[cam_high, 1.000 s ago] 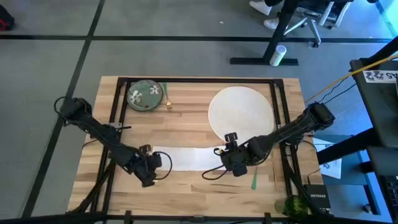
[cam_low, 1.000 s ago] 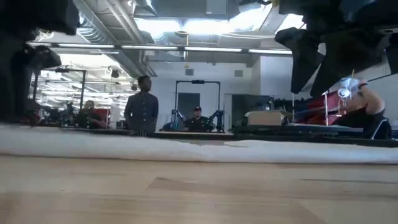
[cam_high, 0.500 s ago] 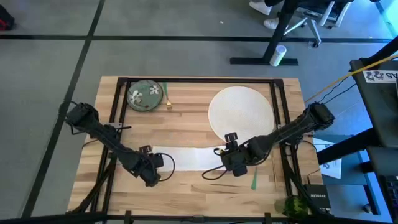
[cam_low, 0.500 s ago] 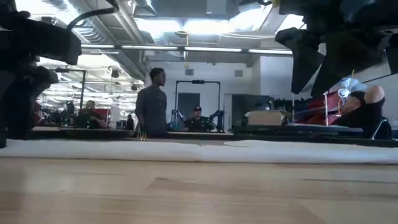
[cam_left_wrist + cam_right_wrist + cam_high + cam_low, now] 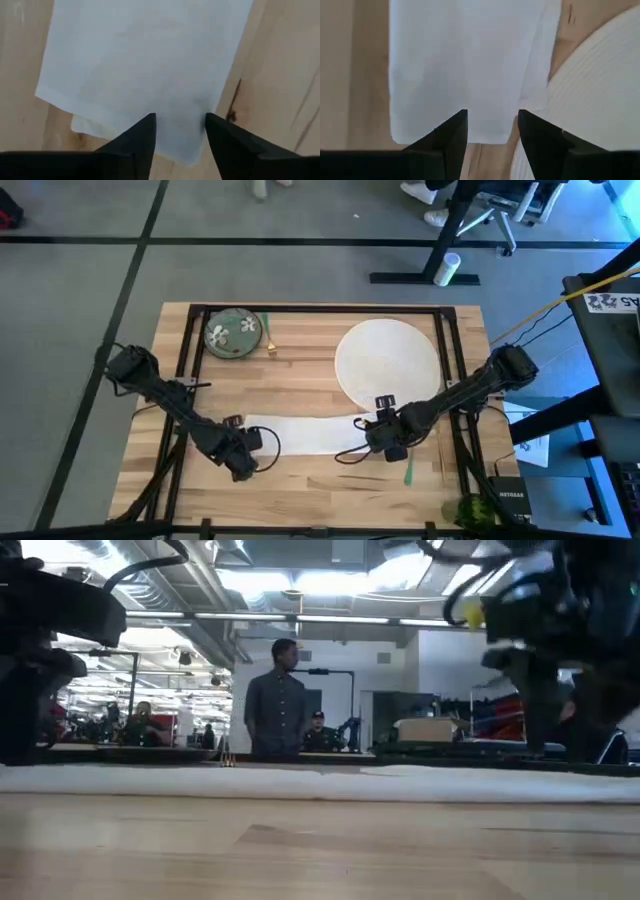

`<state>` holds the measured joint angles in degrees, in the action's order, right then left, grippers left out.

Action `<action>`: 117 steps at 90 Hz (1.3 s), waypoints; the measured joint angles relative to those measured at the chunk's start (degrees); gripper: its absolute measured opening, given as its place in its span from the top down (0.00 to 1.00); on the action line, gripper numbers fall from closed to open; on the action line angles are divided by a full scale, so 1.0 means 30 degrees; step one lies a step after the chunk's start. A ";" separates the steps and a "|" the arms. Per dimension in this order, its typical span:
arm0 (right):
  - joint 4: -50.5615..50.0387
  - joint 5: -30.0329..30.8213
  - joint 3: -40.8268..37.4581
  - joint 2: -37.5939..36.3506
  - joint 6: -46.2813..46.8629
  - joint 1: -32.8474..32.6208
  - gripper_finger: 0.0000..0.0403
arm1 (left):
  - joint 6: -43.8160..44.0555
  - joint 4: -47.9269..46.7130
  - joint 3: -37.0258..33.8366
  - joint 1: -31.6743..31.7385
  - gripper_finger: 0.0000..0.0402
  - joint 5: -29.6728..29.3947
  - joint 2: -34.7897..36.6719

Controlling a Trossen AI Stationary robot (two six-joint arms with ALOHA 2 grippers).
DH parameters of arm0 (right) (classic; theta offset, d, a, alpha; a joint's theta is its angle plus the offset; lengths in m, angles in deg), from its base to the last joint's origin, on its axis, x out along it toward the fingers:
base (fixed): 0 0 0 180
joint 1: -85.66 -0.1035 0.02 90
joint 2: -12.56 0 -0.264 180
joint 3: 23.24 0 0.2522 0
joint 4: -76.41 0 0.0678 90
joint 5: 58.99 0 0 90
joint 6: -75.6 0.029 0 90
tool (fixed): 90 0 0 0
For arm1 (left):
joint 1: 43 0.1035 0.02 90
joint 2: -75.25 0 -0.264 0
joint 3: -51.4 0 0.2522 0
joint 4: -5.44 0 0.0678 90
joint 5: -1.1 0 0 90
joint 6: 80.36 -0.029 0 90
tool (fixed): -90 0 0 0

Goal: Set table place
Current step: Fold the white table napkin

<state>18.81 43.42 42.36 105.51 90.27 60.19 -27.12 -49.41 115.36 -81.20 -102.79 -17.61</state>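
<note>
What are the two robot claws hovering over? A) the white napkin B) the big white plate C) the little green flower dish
A: the left gripper and the right gripper each sit open over one end of the white napkin on the table.

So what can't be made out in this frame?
- Green-handled cutlery: high view, mostly covered by the right pincer.
- Green tumbler: high view, partly hidden by the black frame and arm parts.
- Napkin: low view shows only its near edge; its shape is hidden.
- Plate: right wrist view, cut by the picture's edge.
</note>
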 joint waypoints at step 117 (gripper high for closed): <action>0.3070 -0.3861 -0.2653 -0.0898 -0.1534 0.3249 0.99 | 0.0718 -0.0276 -0.0015 0.0073 0.62 -0.0148 0.0000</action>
<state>28.02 31.83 34.40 102.82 85.67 69.93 -24.97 -50.24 115.31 -80.98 -103.24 -17.61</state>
